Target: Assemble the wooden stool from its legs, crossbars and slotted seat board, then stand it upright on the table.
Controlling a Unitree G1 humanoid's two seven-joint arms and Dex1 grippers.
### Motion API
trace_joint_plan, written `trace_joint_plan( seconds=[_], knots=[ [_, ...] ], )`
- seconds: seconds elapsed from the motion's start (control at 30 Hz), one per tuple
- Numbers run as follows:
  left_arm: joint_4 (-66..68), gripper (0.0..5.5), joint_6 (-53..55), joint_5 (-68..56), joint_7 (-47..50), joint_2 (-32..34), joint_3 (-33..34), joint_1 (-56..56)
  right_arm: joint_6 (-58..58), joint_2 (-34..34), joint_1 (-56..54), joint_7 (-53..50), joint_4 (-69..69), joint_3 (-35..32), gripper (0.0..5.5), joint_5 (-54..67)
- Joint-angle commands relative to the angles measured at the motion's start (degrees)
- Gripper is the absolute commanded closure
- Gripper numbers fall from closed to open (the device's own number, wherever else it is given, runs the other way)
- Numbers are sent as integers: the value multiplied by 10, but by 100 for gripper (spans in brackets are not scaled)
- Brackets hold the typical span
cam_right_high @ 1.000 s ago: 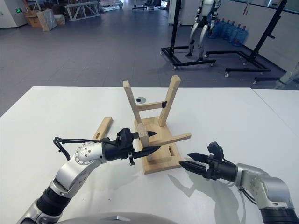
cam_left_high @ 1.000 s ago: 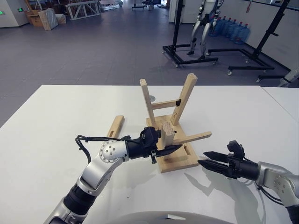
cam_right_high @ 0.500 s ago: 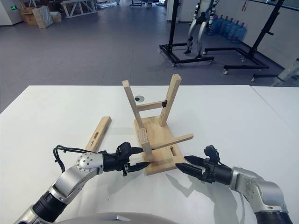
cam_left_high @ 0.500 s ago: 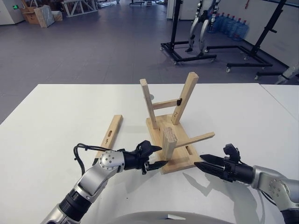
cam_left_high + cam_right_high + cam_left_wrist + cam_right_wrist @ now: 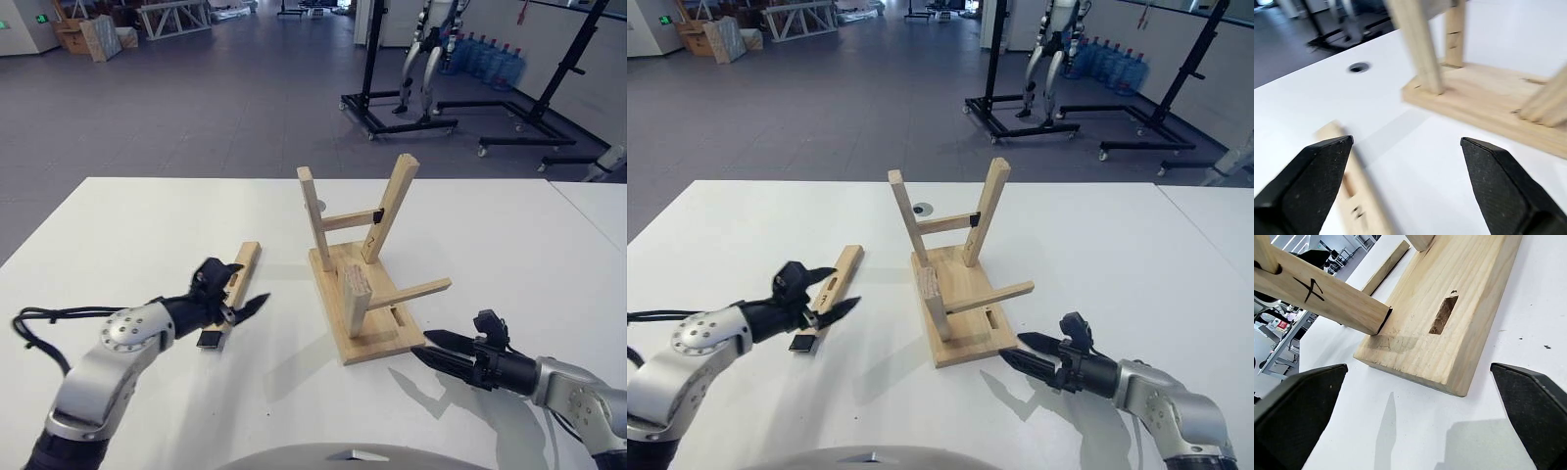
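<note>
- Three legs stand in the seat board [image 5: 374, 343], which lies flat with its underside up near the middle of the table [image 5: 147, 225]. I judge it lies this way so the legs can go in from above, with the stool turned over last.
- Two far legs [image 5: 313, 217] splay slightly and are joined by a short crossbar [image 5: 345, 219]. This pair looks finished.
- One near leg [image 5: 355, 299] stands on my left side of the board. It carries a second crossbar [image 5: 416, 291] that juts toward my right with its free end in the air, and that end seems to wait for a fourth leg.
- One empty slot [image 5: 1443, 314] sits in the board's near right part, beneath that free end. It is likely the seat for the missing leg.
- One loose leg [image 5: 243, 266] lies flat on the table, left of the board and apart from it, with its slotted face up.
- Left gripper [image 5: 251, 283]: my fingers are spread wide and hold nothing, poised at the near half of the loose leg. In the wrist view one finger is over the wood and the other over bare table on the board's side, so I take it as lining up to straddle the leg.
- Right gripper [image 5: 421, 343]: my fingers are released, wide apart and empty. It sits low over the table just beside the board's near right corner and points at it, placed, I judge, to steady the board when the leg arrives.
- Progress is roughly three quarters. The fourth leg and the turning upright are not yet done.
</note>
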Motion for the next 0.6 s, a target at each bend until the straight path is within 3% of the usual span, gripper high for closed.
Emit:
trace_joint_plan(
  seconds=[0.03, 0.2, 0.4, 0.6],
  knots=[
    [-3, 147, 139, 20, 121, -65, 7, -16, 5, 6, 5, -12, -3, 1, 10, -6],
    [10, 147, 222, 43, 208, -135, -25, -28, 6, 4, -15, -10, 8, 9, 10, -10],
    [94, 147, 190, 84, 260, -161, 0, -20, 5, 10, -16, -14, 7, 19, 10, -13],
    [131, 147, 139, 58, 231, -201, -3, -7, 8, 10, -19, -17, 7, 21, 10, -12]
  ],
)
